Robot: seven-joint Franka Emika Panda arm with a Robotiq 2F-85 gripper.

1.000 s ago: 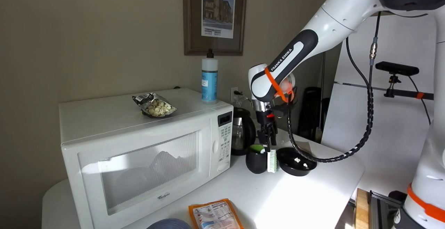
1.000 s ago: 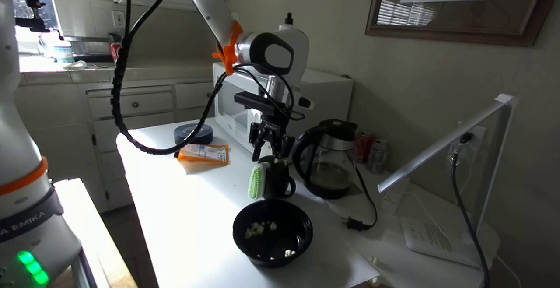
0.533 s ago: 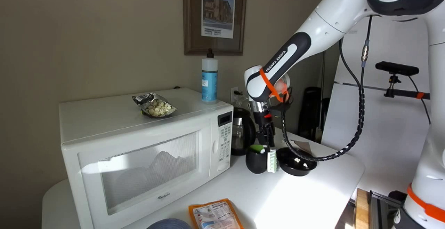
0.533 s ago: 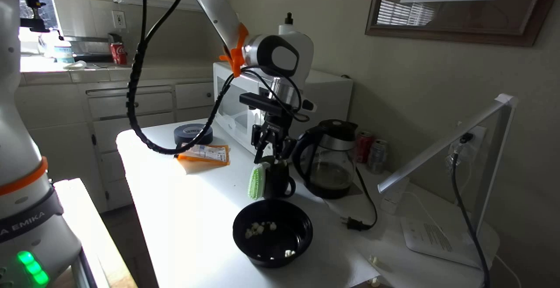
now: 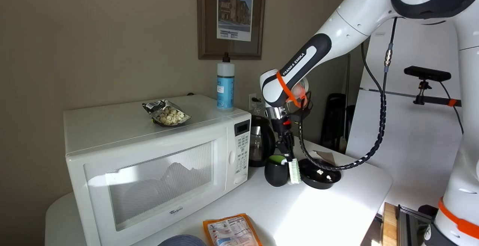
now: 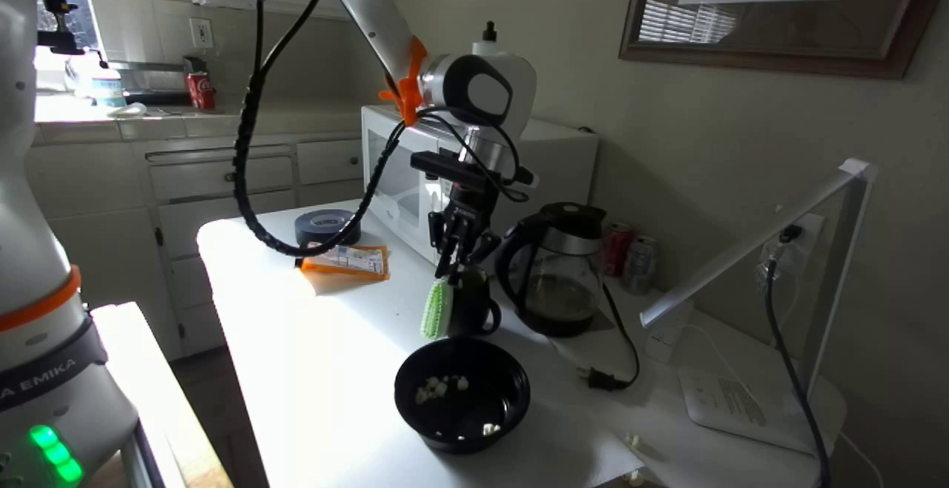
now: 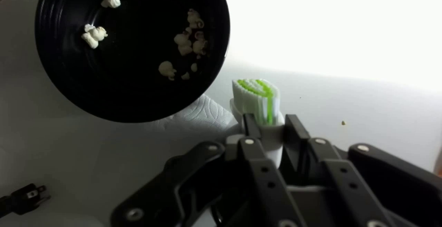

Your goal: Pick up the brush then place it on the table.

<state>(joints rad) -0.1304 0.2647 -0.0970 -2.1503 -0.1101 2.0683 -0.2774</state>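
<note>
The brush [image 5: 294, 171] is pale white with green bristles and stands tilted beside the dark cup [image 5: 276, 177]. It also shows in an exterior view [image 6: 436, 311], with the cup [image 6: 468, 310] right behind it. In the wrist view the brush [image 7: 257, 101] sits between my two fingers, bristles pointing away from the gripper [image 7: 272, 127]. My gripper [image 5: 289, 156] points down over the brush and is shut on its upper end. It also shows in an exterior view [image 6: 458, 269]. The white table [image 5: 258, 201] lies below. Whether the brush touches the table is hard to tell.
A black bowl [image 6: 461, 414] with popcorn stands close to the brush. A coffee pot [image 6: 563, 273] stands behind the cup. The white microwave [image 5: 157, 171] is beside them. An orange packet [image 5: 232, 231] and a tape roll [image 6: 326, 227] lie on the table. A plug [image 6: 604, 380] lies near the pot.
The arm has moved slightly toward the microwave side. The fingers have drawn in on the brush, and the brush has gone from upright to tilted. Cup and bowl have not moved.
</note>
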